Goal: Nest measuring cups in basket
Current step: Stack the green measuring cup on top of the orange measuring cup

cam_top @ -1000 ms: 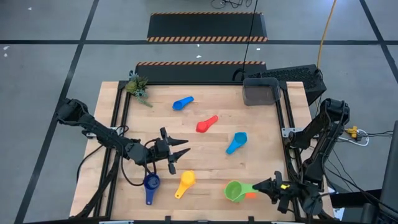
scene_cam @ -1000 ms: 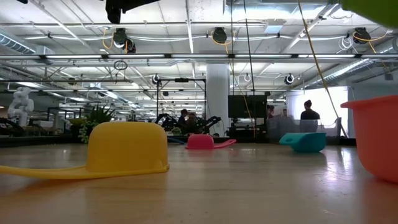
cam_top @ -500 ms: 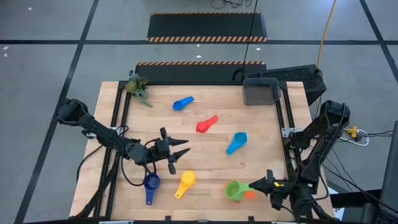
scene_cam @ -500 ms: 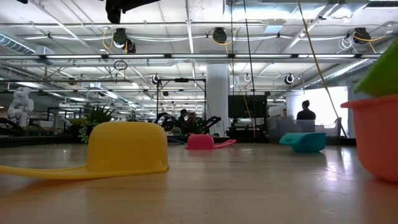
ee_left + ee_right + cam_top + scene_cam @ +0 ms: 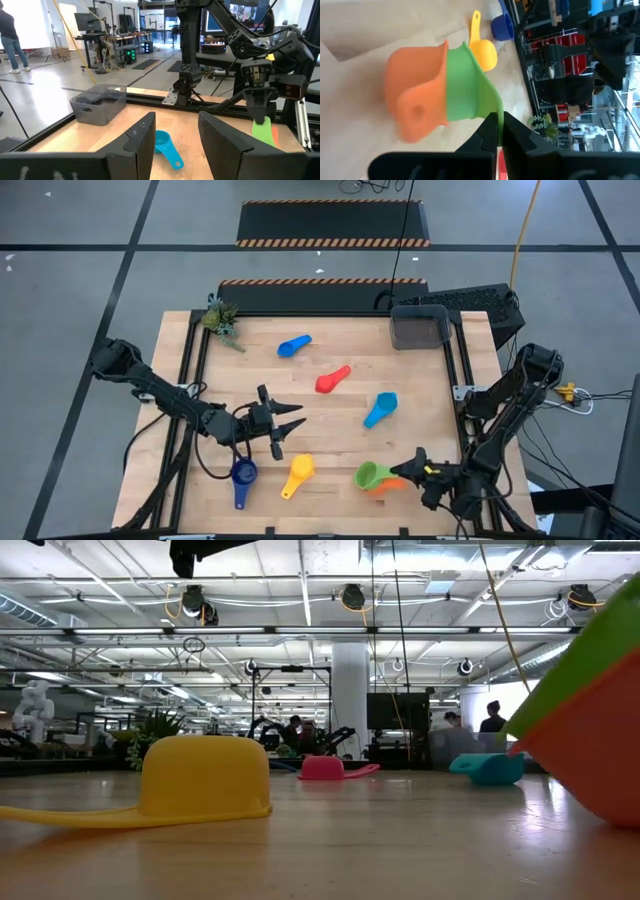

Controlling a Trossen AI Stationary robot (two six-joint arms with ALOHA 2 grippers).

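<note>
- The measuring cups are mostly still loose on the surface (image 5: 330, 420), and the basket (image 5: 419, 328) at the far right corner holds none that I can see; in my judgement the task is barely begun
- The basket sits just beside a black keyboard (image 5: 470, 302) off the surface edge, well apart from every cup
- The orange cup (image 5: 415, 97) and the green cup (image 5: 467, 85) are the one finished nest: the green one sits inside the orange one, both tipped, near the front right corner
- The right claw (image 5: 425, 473) is closed on the green cup's handle, its fingers pinched together around the thin green strip in its own wrist view; the pair tilts off the wood in the low view
- The light blue cup (image 5: 380, 409) lies right of centre, between the nested pair and the basket
- The yellow cup (image 5: 299, 473) lies mouth down near the front edge, its handle pointing forward-left
- The navy cup (image 5: 242, 477) sits just left of the yellow one, handle toward the front
- The red cup (image 5: 332, 379) lies around the middle, and the blue cup (image 5: 293, 345) beyond it toward the far edge
- The left claw (image 5: 283, 425) hangs over the left half with its fingers apart and nothing between them, just behind the navy and yellow cups
- Left to do, by my reading: five cups to gather and stack, then the whole stack into the basket
- A small plant (image 5: 221, 318) stands at the far left corner, out of the way
</note>
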